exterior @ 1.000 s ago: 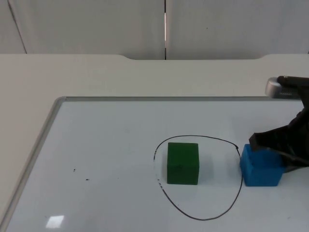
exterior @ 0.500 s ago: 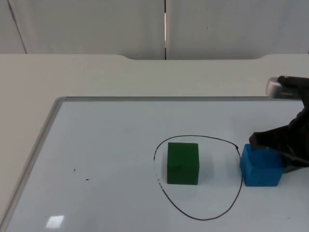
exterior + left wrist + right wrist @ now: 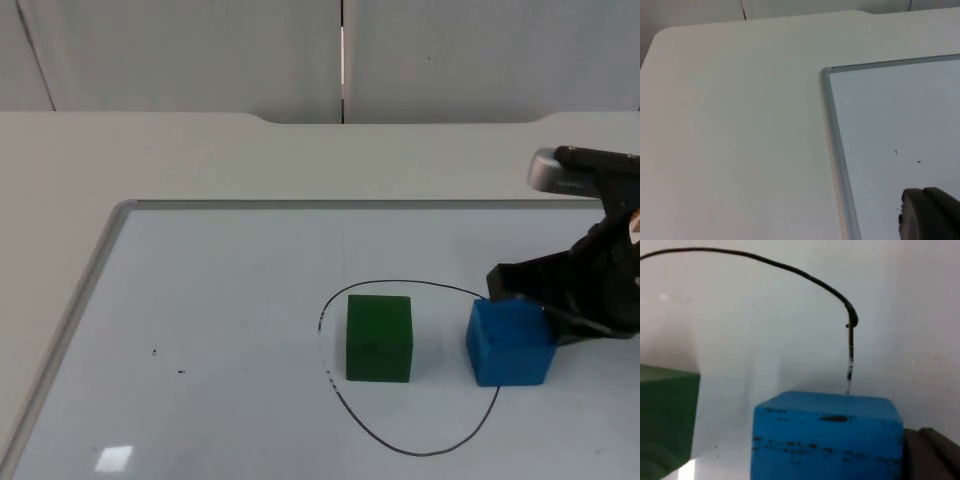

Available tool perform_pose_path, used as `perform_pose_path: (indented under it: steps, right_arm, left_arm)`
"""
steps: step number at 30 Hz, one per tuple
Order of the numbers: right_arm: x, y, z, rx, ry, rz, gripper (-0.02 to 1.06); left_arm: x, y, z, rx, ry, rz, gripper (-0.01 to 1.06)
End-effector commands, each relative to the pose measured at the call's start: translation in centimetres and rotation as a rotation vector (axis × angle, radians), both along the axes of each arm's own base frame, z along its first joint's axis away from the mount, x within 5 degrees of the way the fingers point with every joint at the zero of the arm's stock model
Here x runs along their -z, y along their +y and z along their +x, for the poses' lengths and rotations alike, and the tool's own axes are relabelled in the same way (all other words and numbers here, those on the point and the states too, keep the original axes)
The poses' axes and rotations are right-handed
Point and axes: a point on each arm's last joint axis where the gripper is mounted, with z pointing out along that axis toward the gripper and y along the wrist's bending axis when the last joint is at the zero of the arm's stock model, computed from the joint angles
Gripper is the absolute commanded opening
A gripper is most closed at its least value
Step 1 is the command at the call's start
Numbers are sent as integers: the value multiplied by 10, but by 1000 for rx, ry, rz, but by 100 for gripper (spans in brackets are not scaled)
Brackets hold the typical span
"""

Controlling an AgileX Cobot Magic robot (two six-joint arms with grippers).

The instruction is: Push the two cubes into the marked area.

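The drawn black outline marks an oval area on the whiteboard that lies on the pale surface. The green cube sits inside the outline, toward its 9 o'clock side. The blue cube straddles the line at about 3 o'clock, partly inside, apart from the green cube. The right hand presses against the blue cube's outer, 3 o'clock side; whether its fingers are spread or closed I cannot tell. In the right wrist view the blue cube stands close, the green cube beside it. The left hand waits over the whiteboard's edge, its grip likewise unclear.
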Motion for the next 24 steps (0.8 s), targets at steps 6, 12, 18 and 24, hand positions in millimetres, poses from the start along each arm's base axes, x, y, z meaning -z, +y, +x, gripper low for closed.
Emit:
perform_pose_path:
  steps: [6,12,18,24]
  right_arm:
    - [-1,3,1,-2,-8,7,0]
    - [-1,4,0,16,-3,15,0]
    - [-2,14,-2,2,-23,35,0]
    - [-2,14,-2,4,-14,32,0]
  left_arm:
    - [0,-2,0,23,-10,-11,0]
    - [0,-2,0,23,-10,-11,0]
    - [0,-2,0,23,-10,-11,0]
    - [0,-2,0,23,-10,-11,0]
